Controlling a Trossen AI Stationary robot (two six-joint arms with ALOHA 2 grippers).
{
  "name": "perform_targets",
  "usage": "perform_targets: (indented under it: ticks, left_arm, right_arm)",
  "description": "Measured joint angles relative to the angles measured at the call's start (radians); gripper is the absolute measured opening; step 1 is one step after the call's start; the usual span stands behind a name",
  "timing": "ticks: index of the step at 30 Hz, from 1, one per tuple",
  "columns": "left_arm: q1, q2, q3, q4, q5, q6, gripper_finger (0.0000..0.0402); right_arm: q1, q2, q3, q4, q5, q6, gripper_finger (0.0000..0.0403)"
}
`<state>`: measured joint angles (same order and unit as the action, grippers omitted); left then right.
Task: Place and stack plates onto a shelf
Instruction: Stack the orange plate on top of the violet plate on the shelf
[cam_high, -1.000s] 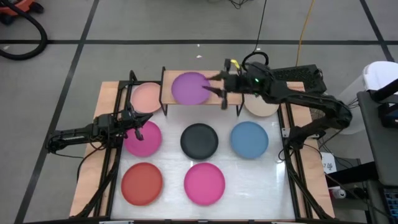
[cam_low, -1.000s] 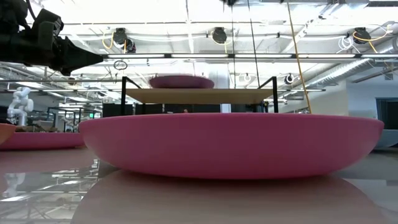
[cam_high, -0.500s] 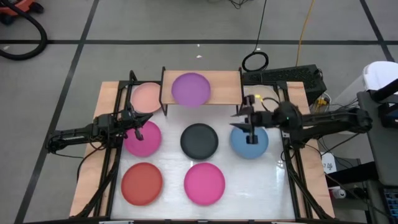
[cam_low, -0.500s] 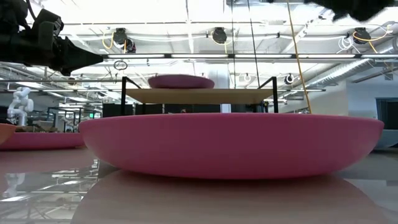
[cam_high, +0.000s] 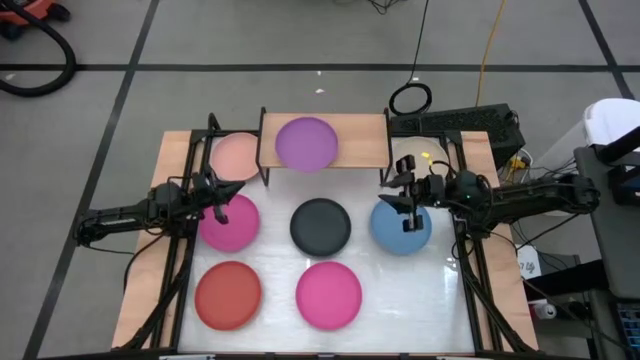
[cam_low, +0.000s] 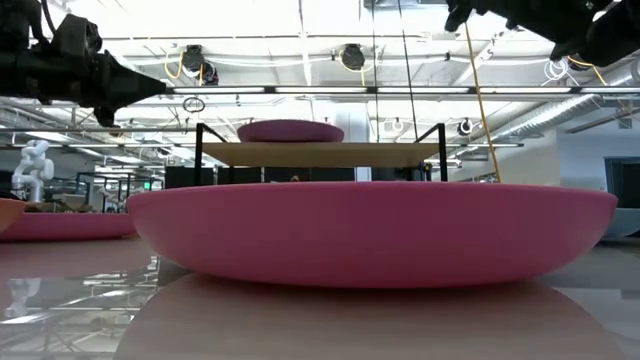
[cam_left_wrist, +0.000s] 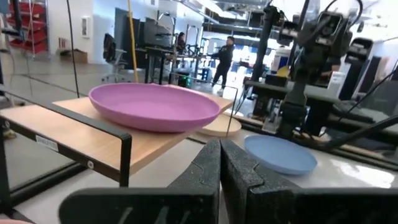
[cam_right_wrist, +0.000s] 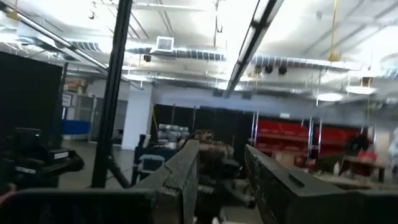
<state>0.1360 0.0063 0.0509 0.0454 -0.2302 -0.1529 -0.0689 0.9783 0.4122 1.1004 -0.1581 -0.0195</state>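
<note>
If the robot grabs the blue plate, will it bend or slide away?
The blue plate probably stays stiff: it holds a shallow dish shape with a raised rim. It may slide if nudged, since the white table looks glossy. It sits flat, so it is unlikely to roll or tip. The right gripper hovers over it, open.

— Shelf (cam_high: 360, 145): right half bare beside purple plate (cam_high: 307, 142); black legs at corners.
— Right gripper (cam_high: 407, 199): over blue plate (cam_high: 401, 224), just off shelf's near right leg.
</note>
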Motion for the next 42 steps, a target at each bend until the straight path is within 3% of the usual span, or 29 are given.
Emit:
perform_targets:
  ticks: [3,5,8,11,15,24,28,35,42]
  left_arm:
    - [0.000,0.000,0.000,0.044,0.007,-0.060,0.0004]
    - [0.000,0.000,0.015,0.105,0.079,-0.060,0.0004]
    - [-0.004,0.005,0.093,0.118,0.216,-0.039,0.0004]
    - [-0.027,0.064,0.204,0.052,0.234,-0.004,0.0004]
    - [-0.085,0.249,0.380,-0.056,0.232,0.053,0.0004]
    - [-0.250,0.863,0.709,-0.476,0.178,0.208,0.0004]
    - [-0.316,1.076,0.747,-0.658,0.236,0.223,0.0004]
    - [-0.426,1.329,0.740,-0.678,0.492,0.131,0.0004]
    - [-0.519,1.430,0.740,-0.669,0.485,0.098,0.0050]
  right_arm:
    - [0.000,0.007,0.000,-0.020,0.000,0.036,0.0114]
    - [0.000,0.015,0.000,-0.034,0.000,0.060,0.0114]
    - [0.006,0.034,0.000,-0.033,0.001,0.103,0.0114]
    - [0.006,0.049,0.000,-0.029,0.000,0.105,0.0114]
    - [0.006,0.054,0.000,-0.028,0.000,0.106,0.0114]
    - [0.006,0.058,0.001,-0.059,0.000,0.116,0.0114]
    - [0.006,0.058,0.001,-0.068,0.001,0.120,0.0114]
    - [0.006,0.058,0.001,-0.095,0.001,0.121,0.0114]
    - [0.006,0.058,0.001,-0.116,0.001,0.126,0.0114]
